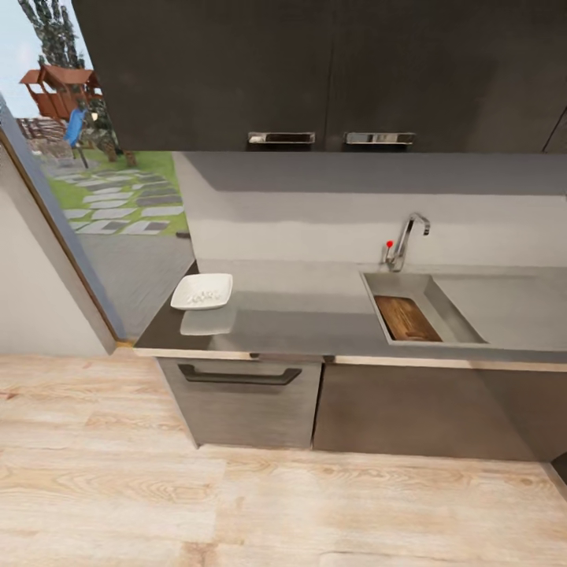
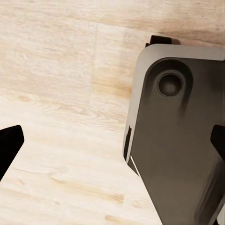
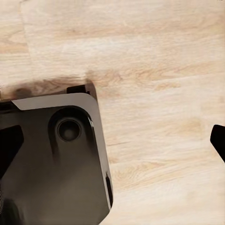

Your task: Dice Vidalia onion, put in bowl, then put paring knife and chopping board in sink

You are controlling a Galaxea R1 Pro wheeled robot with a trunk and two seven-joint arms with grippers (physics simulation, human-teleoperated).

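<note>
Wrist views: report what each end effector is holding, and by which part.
Nothing is held. The left end effector and right end effector both stand open, fingertips wide apart, over the wooden floor and the robot's dark base.

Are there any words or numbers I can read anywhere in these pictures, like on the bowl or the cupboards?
None: no words, numbers or signs can be read.
The bowl, chopping board, sink, tap and cupboard doors are plain.
The robot's dark base carries no label either.
</note>
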